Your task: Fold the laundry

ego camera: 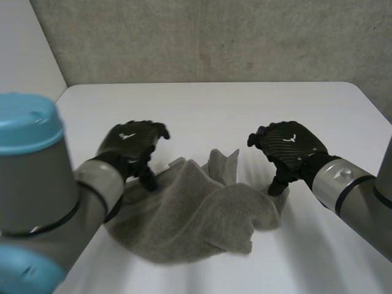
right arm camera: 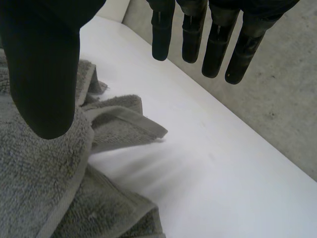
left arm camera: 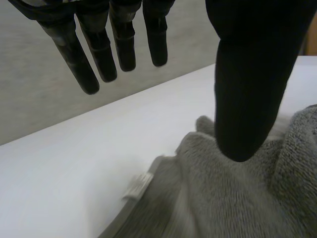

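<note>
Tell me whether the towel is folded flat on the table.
No: the grey towel lies crumpled in a loose heap between the left hand and the right hand.

White table [ego camera: 257, 110]: smooth matte top, spreading from centre out to 12 o'clock, far edge straight, with its far corners rounded off at about 10 and 2 o'clock. Behind it, from 11 round to 2 o'clock, a grey wall [ego camera: 214, 37], rough and speckled, comes down to meet the table's far edge; both wrist views catch the same grey surface rising just past that edge. At 10 o'clock a plain white panel [ego camera: 24, 43] stands beside the grey wall, and the seam between them runs at a slant.
</note>
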Motion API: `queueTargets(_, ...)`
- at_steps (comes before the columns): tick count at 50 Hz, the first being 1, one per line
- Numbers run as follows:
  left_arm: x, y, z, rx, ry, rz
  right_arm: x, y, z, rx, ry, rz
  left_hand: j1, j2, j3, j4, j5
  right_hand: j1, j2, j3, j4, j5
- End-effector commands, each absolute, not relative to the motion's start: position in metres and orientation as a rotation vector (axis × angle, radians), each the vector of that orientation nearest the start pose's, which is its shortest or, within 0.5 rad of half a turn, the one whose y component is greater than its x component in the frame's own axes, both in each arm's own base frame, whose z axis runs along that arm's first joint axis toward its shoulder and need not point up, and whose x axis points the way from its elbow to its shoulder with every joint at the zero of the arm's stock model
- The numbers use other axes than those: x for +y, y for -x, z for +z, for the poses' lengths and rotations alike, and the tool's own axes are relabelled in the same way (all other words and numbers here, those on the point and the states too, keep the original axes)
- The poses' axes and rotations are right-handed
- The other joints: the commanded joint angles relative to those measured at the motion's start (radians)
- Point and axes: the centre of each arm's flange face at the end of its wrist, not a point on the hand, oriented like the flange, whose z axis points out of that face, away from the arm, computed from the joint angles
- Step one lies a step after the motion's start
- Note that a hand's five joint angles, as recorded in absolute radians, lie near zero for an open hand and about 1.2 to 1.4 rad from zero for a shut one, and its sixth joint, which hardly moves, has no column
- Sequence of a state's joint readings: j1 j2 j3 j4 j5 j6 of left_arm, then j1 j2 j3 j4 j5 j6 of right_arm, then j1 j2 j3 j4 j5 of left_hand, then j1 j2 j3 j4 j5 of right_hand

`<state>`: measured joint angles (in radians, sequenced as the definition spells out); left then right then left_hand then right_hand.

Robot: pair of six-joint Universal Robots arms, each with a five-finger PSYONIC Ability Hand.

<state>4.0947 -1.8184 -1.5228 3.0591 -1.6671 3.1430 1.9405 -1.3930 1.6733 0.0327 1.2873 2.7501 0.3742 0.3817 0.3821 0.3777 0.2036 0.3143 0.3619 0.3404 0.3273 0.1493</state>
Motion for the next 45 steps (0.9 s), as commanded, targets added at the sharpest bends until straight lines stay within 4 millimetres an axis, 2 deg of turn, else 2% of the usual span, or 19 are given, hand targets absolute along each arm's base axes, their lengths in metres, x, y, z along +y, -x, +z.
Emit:
queueTargets(1, -0.236, 0.331, 0.201, 2.683, -1.053, -1.978, -0.23, -0.237, 0.207, 2.195, 1.062, -1.661, 0.13, 0.122, 0.122, 0.126, 0.126, 0.003, -0.045, -0.024, -0.01, -0.007)
queueTargets(6, -0.259, 0.348, 0.171, 2.597, -1.186, -1.914, -0.228, -0.227, 0.193, 2.26, 1.045, -1.608, 0.13, 0.122, 0.122, 0.127, 0.126, -0.009, -0.057, -0.035, -0.022, -0.019)
queueTargets(11, -0.267, 0.354, 0.153, 2.526, -1.277, -1.868, -0.229, -0.217, 0.184, 2.3, 1.042, -1.558, 0.13, 0.122, 0.122, 0.126, 0.126, -0.056, -0.104, -0.082, -0.069, -0.066)
queueTargets(17, -0.272, 0.356, 0.144, 2.448, -1.335, -1.841, -0.236, -0.204, 0.181, 2.343, 1.007, -1.544, 0.142, 0.134, 0.134, 0.138, 0.138, -0.14, -0.187, -0.166, -0.153, -0.149)
queueTargets(18, -0.273, 0.357, 0.144, 2.421, -1.352, -1.841, -0.235, -0.204, 0.18, 2.347, 1.005, -1.529, 0.177, 0.169, 0.169, 0.173, 0.173, -0.14, -0.187, -0.166, -0.153, -0.149)
queueTargets(19, -0.275, 0.357, 0.145, 2.392, -1.367, -1.842, -0.235, -0.204, 0.18, 2.347, 1.005, -1.529, 0.302, 0.294, 0.294, 0.298, 0.298, -0.14, -0.187, -0.166, -0.153, -0.149)
queueTargets(20, -0.275, 0.357, 0.145, 2.392, -1.367, -1.842, -0.234, -0.204, 0.181, 2.347, 1.006, -1.507, 0.303, 0.296, 0.295, 0.3, 0.299, -0.14, -0.187, -0.166, -0.153, -0.149)
queueTargets(22, -0.275, 0.358, 0.146, 2.357, -1.389, -1.842, -0.233, -0.205, 0.181, 2.35, 1.006, -1.481, 0.724, 0.717, 0.716, 0.721, 0.72, -0.14, -0.187, -0.166, -0.153, -0.149)
queueTargets(23, -0.275, 0.358, 0.146, 2.356, -1.389, -1.842, -0.231, -0.206, 0.181, 2.354, 1.009, -1.45, 0.726, 0.718, 0.718, 0.722, 0.722, -0.14, -0.187, -0.166, -0.153, -0.149)
queueTargets(27, -0.274, 0.357, 0.146, 2.353, -1.406, -1.834, -0.23, -0.21, 0.178, 2.342, 1.008, -1.385, 1.021, 1.013, 1.013, 1.017, 1.017, -0.14, -0.187, -0.166, -0.153, -0.149)
queueTargets(29, -0.273, 0.357, 0.145, 2.358, -1.411, -1.831, -0.234, -0.212, 0.17, 2.353, 0.997, -1.32, 1.022, 1.015, 1.014, 1.019, 1.018, -0.14, -0.187, -0.166, -0.153, -0.149)
queueTargets(35, -0.27, 0.356, 0.139, 2.376, -1.421, -1.804, -0.238, -0.214, 0.163, 2.368, 0.958, -1.27, 1.022, 1.015, 1.014, 1.019, 1.018, -0.127, -0.174, -0.153, -0.14, -0.136)
queueTargets(37, -0.27, 0.356, 0.136, 2.379, -1.424, -1.793, -0.239, -0.215, 0.161, 2.362, 0.957, -1.269, 1.022, 1.015, 1.014, 1.019, 1.018, 0.156, 0.109, 0.13, 0.143, 0.147)
queueTargets(38, -0.27, 0.356, 0.134, 2.378, -1.422, -1.789, -0.239, -0.215, 0.161, 2.362, 0.957, -1.269, 1.022, 1.015, 1.014, 1.019, 1.018, 0.158, 0.111, 0.132, 0.145, 0.149)
queueTargets(40, -0.272, 0.357, 0.136, 2.371, -1.417, -1.801, -0.243, -0.216, 0.157, 2.353, 0.958, -1.273, 1.022, 1.015, 1.014, 1.019, 1.018, 0.512, 0.464, 0.486, 0.499, 0.502)
queueTargets(41, -0.273, 0.358, 0.139, 2.362, -1.412, -1.819, -0.243, -0.216, 0.157, 2.353, 0.958, -1.273, 1.022, 1.015, 1.014, 1.019, 1.018, 0.513, 0.466, 0.487, 0.5, 0.504)
queueTargets(42, -0.274, 0.358, 0.139, 2.361, -1.412, -1.819, -0.245, -0.22, 0.155, 2.344, 0.966, -1.277, 1.022, 1.015, 1.014, 1.019, 1.018, 0.685, 0.637, 0.659, 0.672, 0.675)
queueTargets(43, -0.276, 0.36, 0.144, 2.342, -1.405, -1.845, -0.245, -0.22, 0.155, 2.344, 0.966, -1.277, 1.022, 1.015, 1.014, 1.019, 1.018, 0.687, 0.639, 0.661, 0.674, 0.677)
queueTargets(45, -0.281, 0.362, 0.151, 2.313, -1.397, -1.884, -0.25, -0.233, 0.156, 2.304, 0.982, -1.29, 1.022, 1.015, 1.014, 1.019, 1.018, 1.08, 1.033, 1.054, 1.067, 1.071)
